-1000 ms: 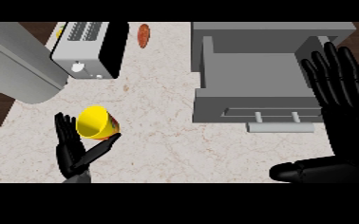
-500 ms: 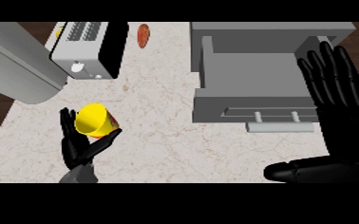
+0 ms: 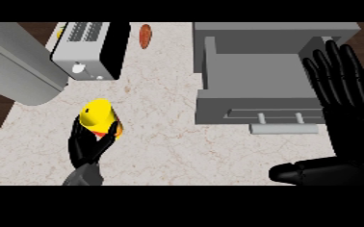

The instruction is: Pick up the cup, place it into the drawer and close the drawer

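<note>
A toaster [image 3: 91,50] stands beyond the left hand [image 3: 89,146], whose fingers curl round the yellow cup [image 3: 97,115]. The open drawer [image 3: 259,84] (nothing visible inside) lies beside the right hand [image 3: 338,84], its fingers straight and spread.

The left hand [image 3: 91,142] covers the lower part of the yellow cup [image 3: 97,114]. The right hand [image 3: 340,84] hides the open drawer's [image 3: 259,74] right wall, and the grey cylinder [image 3: 25,69] is cut by the left edge.

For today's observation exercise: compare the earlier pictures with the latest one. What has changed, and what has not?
The left hand has closed round the yellow cup, which now stands slightly higher in the view. The right hand stays open beside the open drawer. The toaster has not moved.
</note>
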You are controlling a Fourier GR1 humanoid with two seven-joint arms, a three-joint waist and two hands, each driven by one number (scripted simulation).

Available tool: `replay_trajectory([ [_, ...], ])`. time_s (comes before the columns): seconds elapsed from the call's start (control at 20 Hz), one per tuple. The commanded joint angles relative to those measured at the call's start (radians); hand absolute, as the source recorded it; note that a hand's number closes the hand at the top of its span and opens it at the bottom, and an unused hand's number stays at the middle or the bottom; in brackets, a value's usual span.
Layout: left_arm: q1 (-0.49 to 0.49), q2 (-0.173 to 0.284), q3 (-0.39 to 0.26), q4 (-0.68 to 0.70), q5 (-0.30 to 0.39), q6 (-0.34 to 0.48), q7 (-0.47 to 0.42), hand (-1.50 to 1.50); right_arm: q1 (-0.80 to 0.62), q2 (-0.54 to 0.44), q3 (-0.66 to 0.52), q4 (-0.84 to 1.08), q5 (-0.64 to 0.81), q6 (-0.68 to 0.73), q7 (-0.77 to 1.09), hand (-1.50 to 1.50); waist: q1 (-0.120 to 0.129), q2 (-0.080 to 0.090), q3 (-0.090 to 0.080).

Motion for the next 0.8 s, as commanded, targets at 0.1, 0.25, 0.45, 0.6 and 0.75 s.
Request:
replay_trajectory([
  [0.1,-0.055,0.057,0.026,0.045,-0.002,-0.021,-0.070,1.50,0.009,-0.023,-0.028,-0.048,-0.037,0.009,0.042,-1.50,-0.004,0.000,0.000],
  [0.25,-0.031,0.009,0.019,0.043,-0.031,0.049,-0.167,1.50,-0.002,-0.015,-0.044,0.055,-0.027,0.021,-0.039,-1.50,0.001,0.001,0.000],
  [0.45,-0.060,0.054,-0.035,0.071,-0.078,-0.078,-0.117,1.50,0.017,0.010,0.010,-0.014,0.006,0.001,-0.016,-1.50,-0.003,0.001,0.000],
  [0.6,-0.073,0.083,-0.112,0.045,-0.131,-0.171,-0.053,1.50,-0.014,0.006,0.019,-0.034,0.009,-0.012,0.026,-1.50,-0.002,0.000,-0.001],
  [0.75,-0.055,0.072,-0.123,-0.032,-0.130,-0.173,-0.066,1.50,0.011,-0.035,-0.050,-0.019,-0.040,0.024,0.009,-1.50,0.002,-0.002,0.000],
])
